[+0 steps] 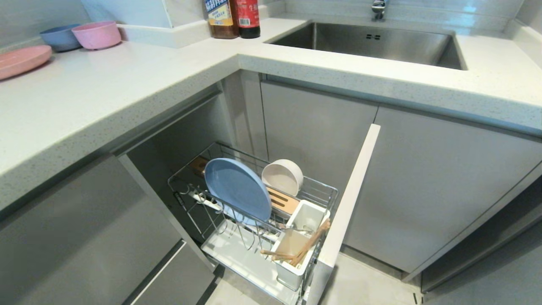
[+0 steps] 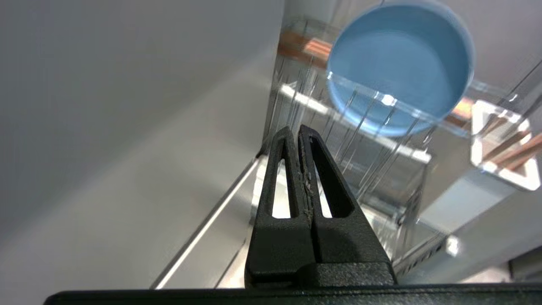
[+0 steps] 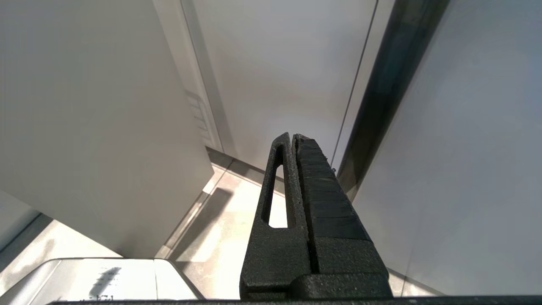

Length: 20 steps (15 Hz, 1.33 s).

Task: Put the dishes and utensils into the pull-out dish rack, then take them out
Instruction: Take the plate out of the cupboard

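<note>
With the pull-out dish rack (image 1: 254,220) loaded, both claws, left (image 2: 295,129) and right (image 3: 293,136), were closed and empty; unloading seemingly came next, requiring opening around the plate (image 1: 237,188).

Pull-out dish rack (image 1: 326,188) holds plate (image 1: 237,188), bowl (image 1: 283,177), chopsticks (image 1: 311,245).

Left pincer (image 2: 298,131) closed, empty; right pincer (image 3: 292,137) closed, empty
</note>
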Motion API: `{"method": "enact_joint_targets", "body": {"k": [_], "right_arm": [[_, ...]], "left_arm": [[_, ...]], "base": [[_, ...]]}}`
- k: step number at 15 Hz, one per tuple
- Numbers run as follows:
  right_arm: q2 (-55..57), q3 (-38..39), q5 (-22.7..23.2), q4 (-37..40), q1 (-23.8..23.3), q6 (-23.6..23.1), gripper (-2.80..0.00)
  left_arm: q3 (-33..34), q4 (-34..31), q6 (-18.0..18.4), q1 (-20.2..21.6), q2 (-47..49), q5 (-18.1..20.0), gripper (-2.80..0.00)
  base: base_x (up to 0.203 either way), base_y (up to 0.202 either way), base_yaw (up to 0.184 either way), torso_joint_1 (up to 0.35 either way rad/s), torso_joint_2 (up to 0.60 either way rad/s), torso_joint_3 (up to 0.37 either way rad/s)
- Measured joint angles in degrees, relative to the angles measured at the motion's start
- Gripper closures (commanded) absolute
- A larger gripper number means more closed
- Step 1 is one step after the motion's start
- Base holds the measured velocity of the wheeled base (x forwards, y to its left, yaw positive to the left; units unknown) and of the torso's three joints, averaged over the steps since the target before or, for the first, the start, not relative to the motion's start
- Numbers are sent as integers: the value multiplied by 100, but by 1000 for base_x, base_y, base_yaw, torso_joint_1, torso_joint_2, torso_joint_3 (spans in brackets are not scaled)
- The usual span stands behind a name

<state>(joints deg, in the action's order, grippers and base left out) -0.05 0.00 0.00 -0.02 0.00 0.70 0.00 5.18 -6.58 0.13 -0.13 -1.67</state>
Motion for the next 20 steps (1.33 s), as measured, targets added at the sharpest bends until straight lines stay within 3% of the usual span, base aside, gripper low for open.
{"method": "enact_joint_targets", "body": {"k": [5,20], "right_arm": [[0,0,0,0,0,0,0],[0,0,0,-2,0,1,0]], "left_arm": [[0,-232,805,11,0,277,0],[0,-188,703,11,2,243,0]], "base": [[0,0,0,0,0,0],[0,0,0,0,0,0]]}}
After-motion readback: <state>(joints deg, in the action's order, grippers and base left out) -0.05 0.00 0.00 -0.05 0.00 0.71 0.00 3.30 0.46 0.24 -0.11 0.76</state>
